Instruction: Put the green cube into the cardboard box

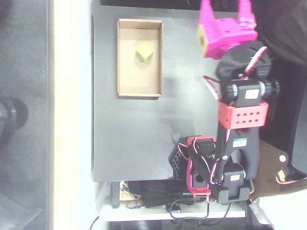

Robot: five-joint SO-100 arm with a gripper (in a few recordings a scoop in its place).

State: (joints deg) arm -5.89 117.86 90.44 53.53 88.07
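Over on the left of the dark worktop [134, 134], the cardboard box [139, 90] lies flat with the green cube [145, 51] resting inside it. To the right, the arm is stretched out toward the far edge, its pink tool [225, 12] lifted well clear, fingers apart, holding nothing.

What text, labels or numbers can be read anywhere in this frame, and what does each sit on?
None is legible.
White sticker with a green mark on the arm's black link: too blurred to read.
Pale labels on the arm's servos: too small to read.
The green cube, the cardboard box and the pink gripper show no lettering.
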